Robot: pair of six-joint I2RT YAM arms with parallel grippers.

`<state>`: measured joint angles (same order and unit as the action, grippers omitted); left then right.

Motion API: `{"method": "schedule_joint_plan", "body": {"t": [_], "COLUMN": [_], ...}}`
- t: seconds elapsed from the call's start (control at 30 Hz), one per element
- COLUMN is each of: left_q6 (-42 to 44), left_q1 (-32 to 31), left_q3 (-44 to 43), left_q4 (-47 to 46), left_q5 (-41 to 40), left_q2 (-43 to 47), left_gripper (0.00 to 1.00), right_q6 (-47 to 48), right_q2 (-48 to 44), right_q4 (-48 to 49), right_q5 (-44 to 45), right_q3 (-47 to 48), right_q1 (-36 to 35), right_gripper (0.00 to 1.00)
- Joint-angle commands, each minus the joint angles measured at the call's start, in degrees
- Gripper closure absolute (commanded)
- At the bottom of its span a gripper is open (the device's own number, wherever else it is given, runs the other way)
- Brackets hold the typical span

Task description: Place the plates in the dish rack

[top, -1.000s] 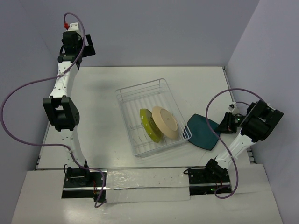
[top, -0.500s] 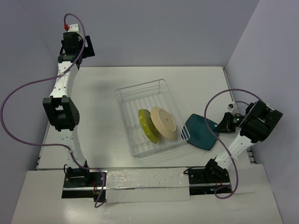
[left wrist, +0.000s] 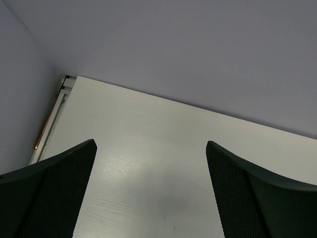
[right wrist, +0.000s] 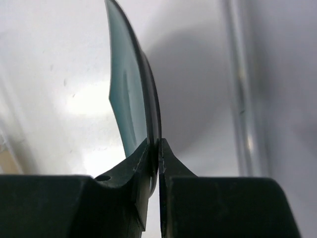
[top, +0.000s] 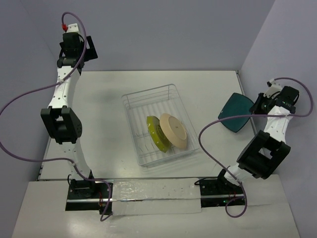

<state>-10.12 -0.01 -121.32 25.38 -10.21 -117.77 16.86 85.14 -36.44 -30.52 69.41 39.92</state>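
Right gripper [right wrist: 158,148]: jaws pinched narrow on the rim of the dark teal plate [top: 237,113], which is held edge-on over the right side of the table [top: 109,104], well apart from the dish rack [top: 148,95]. Left gripper [left wrist: 148,193]: spread wide, nothing held, raised at the far left. Rack contents: yellow-green plate [top: 154,133] and beige plate [top: 173,130], stood tilted side by side. The teal plate is best carried upright, lined up over a free slot and lowered between the tines before release, since a thin rim hold may let it swing.
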Motion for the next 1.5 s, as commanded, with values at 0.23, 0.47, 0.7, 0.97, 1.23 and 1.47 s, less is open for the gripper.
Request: {"method": "schedule_joint_plan", "body": {"t": [0.23, 0.47, 0.7, 0.97, 1.23, 1.47], "left_q6": [-5.7, -11.2, -19.1, -30.4, -36.9, -47.1], "left_q1": [-0.2, -1.6, -3.2, -4.5, -4.6, -5.2], "left_q3": [4.0, 7.3, 11.5, 19.5, 32.1, 43.5], "left_q4": [-0.4, 2.0, 6.2, 15.8, 16.2, 19.5], "left_q5": [-1.7, -6.7, -9.1, -17.5, -13.6, -11.8], "left_q2": [10.3, 13.4, 16.8, 23.4, 35.6, 48.5], "left_gripper": [0.01, 0.01, 0.01, 0.01, 0.01, 0.01], "right_q6": [-13.3, -8.6, -3.4, -1.3, -2.5, 2.9], "right_q2": [-13.0, -19.2, -19.4, -19.9, -22.3, -21.1], "right_q4": [20.0, 28.7, 34.5, 33.7, 31.2, 39.2], "right_q5": [24.5, 29.4, 29.0, 31.9, 35.7, 59.6], "right_q3": [3.4, 3.5, 8.5, 17.7, 18.5, 13.7], "right_q1": [-17.2, -27.8, -39.2, -57.9, -74.5, -95.6], "right_gripper": [1.0, 1.0, 1.0, 1.0, 1.0, 1.0]}}
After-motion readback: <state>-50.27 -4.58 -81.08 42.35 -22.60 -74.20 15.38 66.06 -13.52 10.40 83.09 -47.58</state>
